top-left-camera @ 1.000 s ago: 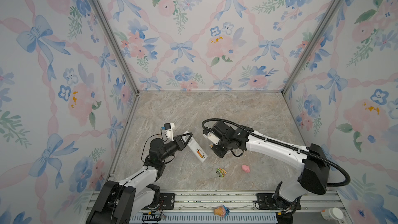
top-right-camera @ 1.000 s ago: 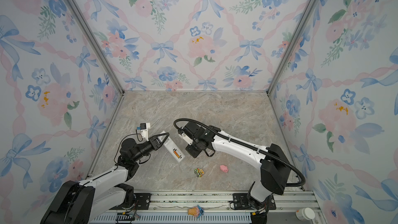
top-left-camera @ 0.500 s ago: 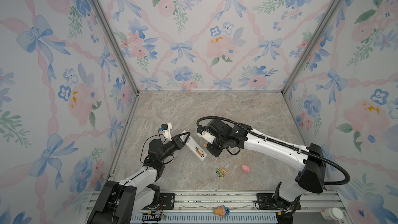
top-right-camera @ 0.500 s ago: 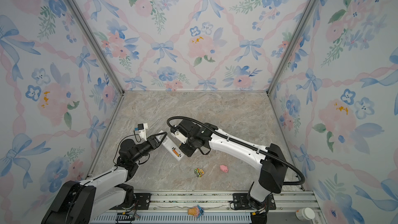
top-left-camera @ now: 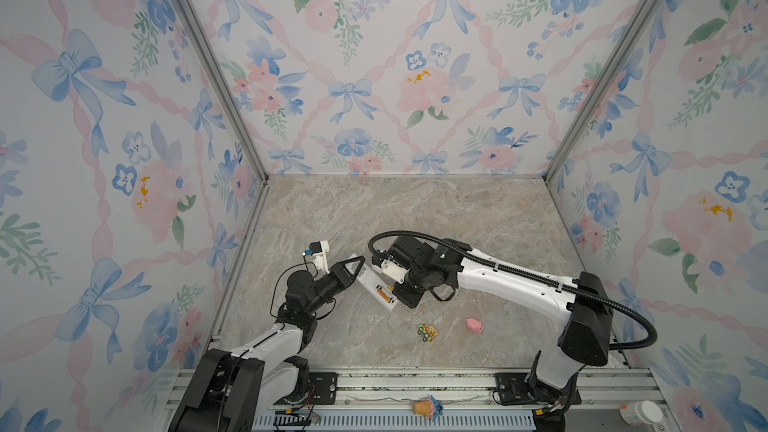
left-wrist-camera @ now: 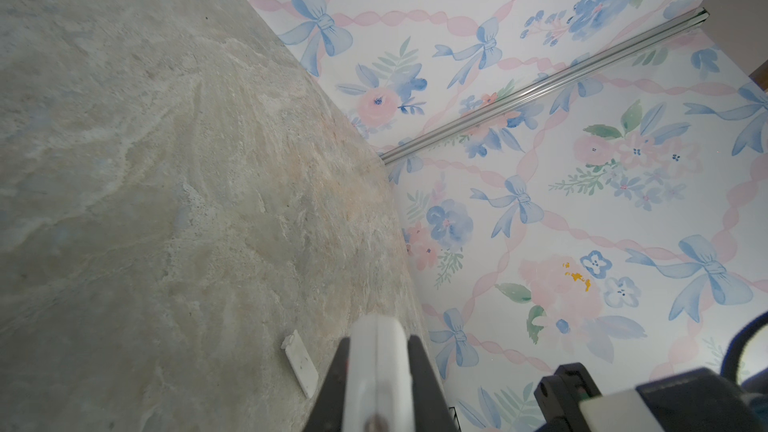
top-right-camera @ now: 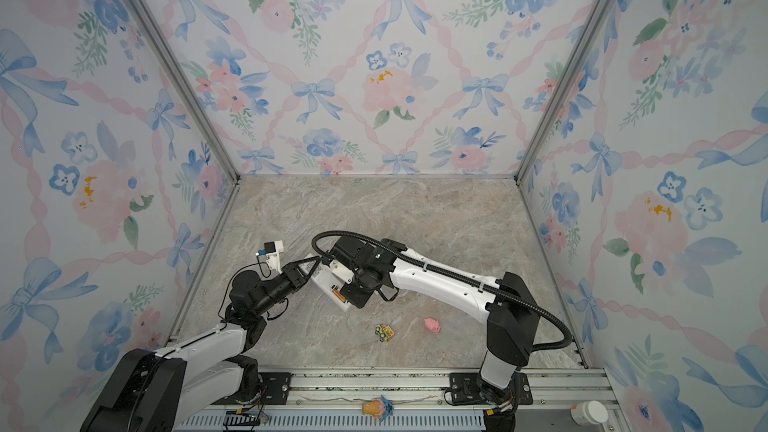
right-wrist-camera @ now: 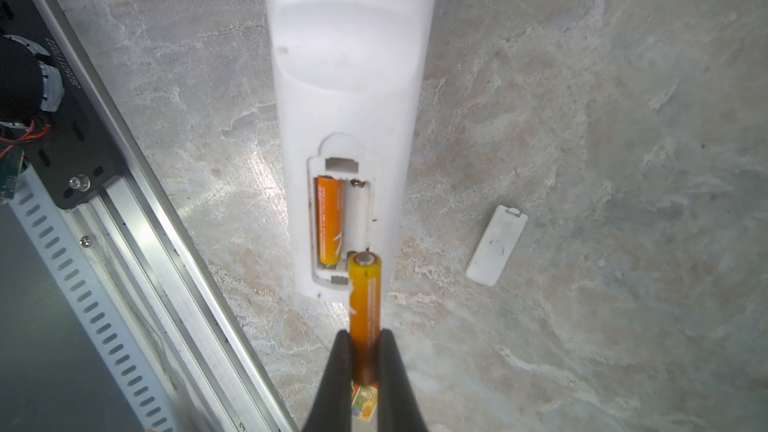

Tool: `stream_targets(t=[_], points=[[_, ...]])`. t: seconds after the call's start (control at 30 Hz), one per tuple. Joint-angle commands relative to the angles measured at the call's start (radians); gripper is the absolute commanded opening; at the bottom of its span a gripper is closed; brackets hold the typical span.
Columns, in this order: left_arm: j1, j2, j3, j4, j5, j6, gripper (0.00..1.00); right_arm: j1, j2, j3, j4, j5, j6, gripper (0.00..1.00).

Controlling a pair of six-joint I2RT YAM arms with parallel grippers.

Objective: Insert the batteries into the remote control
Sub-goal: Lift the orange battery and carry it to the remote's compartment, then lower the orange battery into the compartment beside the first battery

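Observation:
The remote control point(right-wrist-camera: 349, 56) is white, long and slim, and faces back-up with its battery bay open. My left gripper point(top-left-camera: 355, 263) is shut on its far end; in the left wrist view that end point(left-wrist-camera: 376, 363) fills the jaws. One orange battery point(right-wrist-camera: 330, 222) lies in one of the bay's two slots, showing as an orange streak point(top-left-camera: 383, 293) in both top views. My right gripper point(right-wrist-camera: 365, 336) is shut on the second battery point(right-wrist-camera: 365, 301), whose tip hovers at the end of the empty slot. The remote point(top-right-camera: 328, 284) slopes down toward the front.
The white battery cover point(right-wrist-camera: 496, 245) lies loose on the marble floor point(top-left-camera: 415, 218) beside the remote. A green-orange toy car point(top-left-camera: 427, 332) and a pink pig point(top-left-camera: 473, 324) sit nearer the front. The metal rail point(right-wrist-camera: 174, 243) runs close by, and patterned walls enclose three sides.
My right gripper has moved left with the battery, up to the remote's open bay. The left gripper and the remote have shifted only slightly.

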Motion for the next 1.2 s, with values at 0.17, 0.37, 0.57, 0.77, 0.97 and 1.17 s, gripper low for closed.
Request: stream_targets(t=[0.17,0.37,0.57,0.77,0.97,1.17], points=[[0.011,0.000,-0.017,0.060,-0.006,-0.042,0.00,0.017,0.042,0.067,-0.058,-0.010,-0.023,0.01],[0.013,0.001,-0.018,0.061,-0.006,-0.050,0.00,0.024,0.061,0.082,-0.071,-0.011,-0.030,0.01],[0.014,0.004,-0.021,0.075,-0.005,-0.059,0.00,0.025,0.073,0.087,-0.077,-0.008,-0.031,0.01],[0.016,0.006,-0.026,0.086,0.000,-0.065,0.00,0.026,0.089,0.092,-0.079,-0.006,-0.035,0.01],[0.018,0.007,-0.028,0.093,0.001,-0.070,0.00,0.026,0.104,0.101,-0.075,-0.006,-0.041,0.01],[0.017,0.007,-0.032,0.096,0.003,-0.069,0.00,0.025,0.121,0.118,-0.081,-0.005,-0.041,0.02]])
